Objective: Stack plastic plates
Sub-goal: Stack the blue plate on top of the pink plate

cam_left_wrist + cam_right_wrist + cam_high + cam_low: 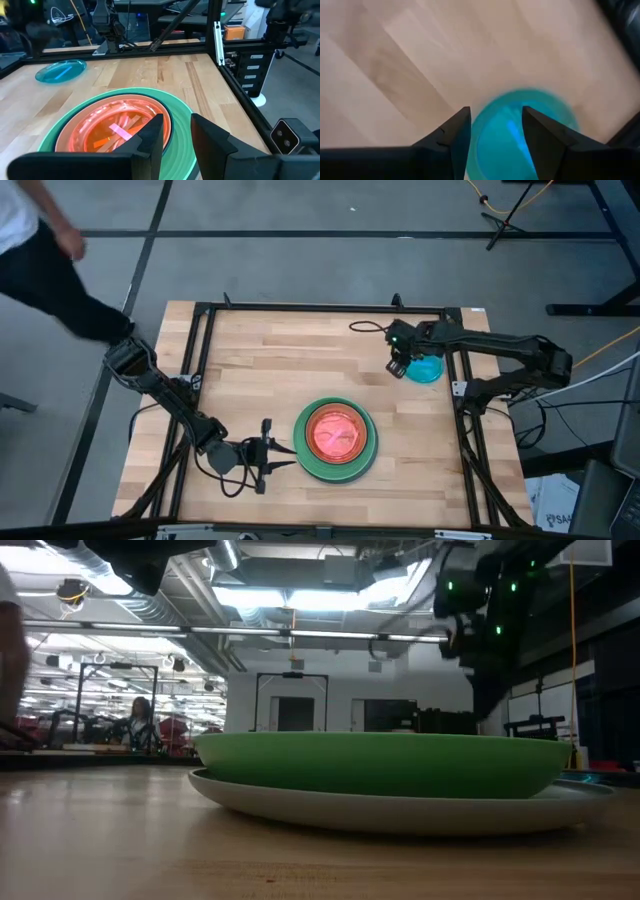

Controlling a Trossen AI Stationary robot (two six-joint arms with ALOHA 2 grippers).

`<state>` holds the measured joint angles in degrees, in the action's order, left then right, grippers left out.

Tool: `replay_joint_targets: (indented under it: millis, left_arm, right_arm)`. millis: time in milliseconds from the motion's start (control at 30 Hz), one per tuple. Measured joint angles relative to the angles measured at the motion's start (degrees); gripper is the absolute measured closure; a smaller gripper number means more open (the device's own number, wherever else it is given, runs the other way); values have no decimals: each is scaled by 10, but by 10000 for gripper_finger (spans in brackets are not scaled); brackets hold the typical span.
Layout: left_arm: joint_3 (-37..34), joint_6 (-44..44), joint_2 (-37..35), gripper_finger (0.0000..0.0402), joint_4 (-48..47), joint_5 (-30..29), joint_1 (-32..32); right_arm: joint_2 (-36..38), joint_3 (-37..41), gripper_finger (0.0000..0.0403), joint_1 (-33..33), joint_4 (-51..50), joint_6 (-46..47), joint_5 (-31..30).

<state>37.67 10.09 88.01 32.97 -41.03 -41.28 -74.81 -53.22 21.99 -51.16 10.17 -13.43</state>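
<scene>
A stack of plates (335, 438) stands at the middle of the table, toward its near edge. In the low view a light green plate (380, 765) rests in a grey one (400, 812). A translucent pink-red plate (115, 127) lies on top. A small blue plate (428, 369) lies flat on the wood at the far right. My left gripper (268, 454) is open and empty, level, just left of the stack (177, 131). My right gripper (492, 131) is open above the blue plate (517, 132), its fingers pointing down, raised off the table (478, 635). The other plates are hidden in the stack.
A black metal frame (205, 315) runs round the wooden table top. A cable (365, 327) on my right arm hangs near the far edge. A person (40, 255) stands beyond the table's far left corner. Bare wood (270, 370) lies between the stack and the far edge.
</scene>
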Motion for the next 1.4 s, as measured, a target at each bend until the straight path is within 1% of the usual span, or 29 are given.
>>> replay_joint_targets:
  millis: [100, 233, 367, 467, 733, 867, 1000, 1133, 1200, 1300, 1400]
  left_arm:
    - [0, 0, 0, 310, 0, -1, 1]
    - [0, 1, 0, 310, 0, -3, 6]
    - [0, 3, 0, 310, 0, -3, 7]
    - [0, 8, 0, 310, 0, -2, 7]
    - [0, 14, 0, 310, 0, -2, 7]
    - [0, 14, 0, 310, 0, -2, 7]
    - [0, 14, 0, 310, 0, -2, 7]
    - [0, 14, 0, 310, 0, -2, 7]
    - [0, 14, 0, 310, 0, -2, 7]
    - [0, 14, 0, 310, 0, -2, 7]
    - [0, 14, 0, 310, 0, -2, 7]
  right_arm:
    - [-20, 27, 233, 11, 6, 39, 0]
    - [-61, 48, 233, 13, 17, 57, 0]
    - [-97, 49, 233, 13, 31, 77, 0]
    - [-123, 50, 233, 13, 34, 89, -11]
    - [-179, 50, 238, 13, 56, 91, -12]
    - [-197, 49, 273, 13, 61, 91, -11]
    - [-201, 48, 330, 12, 64, 88, -9]
    - [-201, 49, 388, 12, 64, 60, -17]
    - [-202, 49, 396, 12, 65, 47, -23]
    - [-203, 41, 390, 2, 59, 43, -39]
    - [-190, 23, 399, -26, 51, 28, -48]
